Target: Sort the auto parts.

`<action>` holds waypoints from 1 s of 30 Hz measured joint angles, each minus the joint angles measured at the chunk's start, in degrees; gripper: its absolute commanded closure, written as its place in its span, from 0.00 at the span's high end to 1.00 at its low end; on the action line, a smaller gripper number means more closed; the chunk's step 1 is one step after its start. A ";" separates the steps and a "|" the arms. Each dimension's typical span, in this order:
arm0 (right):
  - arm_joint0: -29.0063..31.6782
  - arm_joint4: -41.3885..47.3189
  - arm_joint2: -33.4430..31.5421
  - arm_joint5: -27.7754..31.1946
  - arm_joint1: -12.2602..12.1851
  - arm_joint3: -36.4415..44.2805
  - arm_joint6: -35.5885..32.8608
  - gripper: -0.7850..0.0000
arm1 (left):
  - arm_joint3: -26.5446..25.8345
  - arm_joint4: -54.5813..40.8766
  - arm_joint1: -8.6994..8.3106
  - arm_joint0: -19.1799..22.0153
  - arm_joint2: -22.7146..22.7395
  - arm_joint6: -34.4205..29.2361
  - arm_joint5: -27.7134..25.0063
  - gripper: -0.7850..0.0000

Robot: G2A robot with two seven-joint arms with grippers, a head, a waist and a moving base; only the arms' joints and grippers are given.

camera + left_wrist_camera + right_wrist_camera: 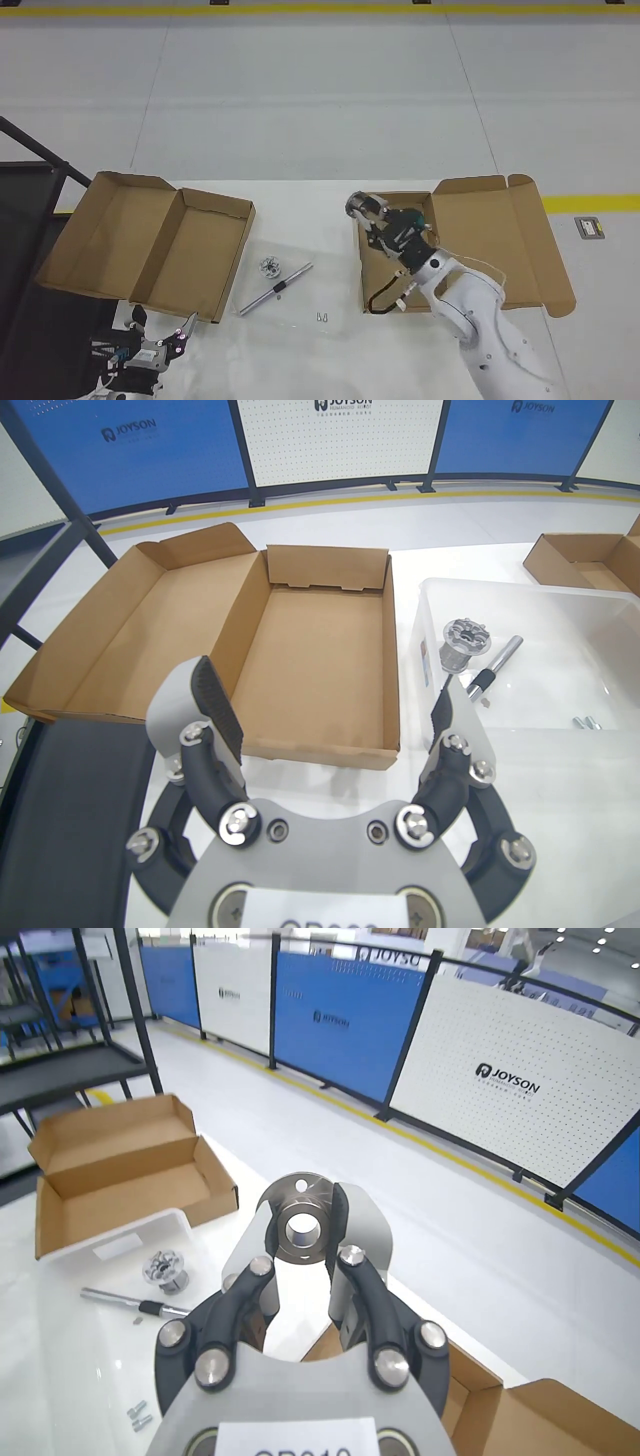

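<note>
Left brown cardboard box: bare floor, low walls, open above.
Clear plastic bin beside it: toothed metal hub, silver rod and two small bolts, spaced apart.
Right brown cardboard box: right gripper, clamping a round metal flange, above its tray's corner.

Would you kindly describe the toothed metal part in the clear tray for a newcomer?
Beside the open brown cardboard box sits a clear plastic tray. Within it, next to the slim silver metal rod, sits the squat silver metal hub; it alone has a toothed crown.
</note>
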State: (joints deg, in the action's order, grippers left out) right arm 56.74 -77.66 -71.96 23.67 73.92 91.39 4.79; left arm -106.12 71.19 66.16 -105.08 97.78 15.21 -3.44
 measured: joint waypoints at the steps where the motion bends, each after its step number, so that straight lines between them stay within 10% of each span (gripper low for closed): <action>1: 0.16 0.39 -0.79 0.20 -0.11 -0.89 1.26 0.00 | 0.00 0.00 0.00 0.00 0.00 0.00 0.00 1.00; 9: -3.15 -2.32 -0.96 -7.52 0.05 -6.11 -13.28 0.00 | 0.00 0.00 0.00 0.00 0.00 0.00 0.00 1.00; 30: -3.02 -2.22 -0.98 -7.03 0.04 -6.01 -11.80 0.00 | 0.00 0.00 0.00 0.00 0.00 0.00 0.00 1.00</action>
State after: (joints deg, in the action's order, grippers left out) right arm 53.71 -79.88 -72.94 16.65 73.96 85.38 -7.01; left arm -106.12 71.19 66.16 -105.08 97.78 15.21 -3.44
